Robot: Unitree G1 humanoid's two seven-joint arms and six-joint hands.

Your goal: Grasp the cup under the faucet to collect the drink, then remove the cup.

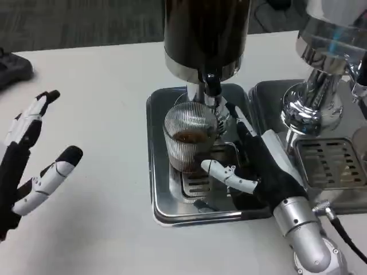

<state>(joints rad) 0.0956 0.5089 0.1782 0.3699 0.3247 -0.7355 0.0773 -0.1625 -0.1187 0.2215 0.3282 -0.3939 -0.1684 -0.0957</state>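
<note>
A ribbed clear glass cup (189, 140) stands on the steel drip tray (163, 197) under the faucet (211, 86) of a dark dispenser (203, 34). Dark drink fills its lower part. My right hand (258, 166) lies just to the right of the cup with its fingers apart. Its long fingers (241, 120) point up beside the cup's right wall, with a small gap between them and the glass. The thumb (226, 173) reaches across in front of the cup's base; whether it touches the glass I cannot tell. My left hand (31, 166) hovers open, far left over the table.
A second steel tray with a grille (332, 163) and a chrome machine (318, 86) stand close on the right of my right hand. A dark object (11, 69) lies at the table's far left edge. Bare white table (97, 114) stretches between my left hand and the tray.
</note>
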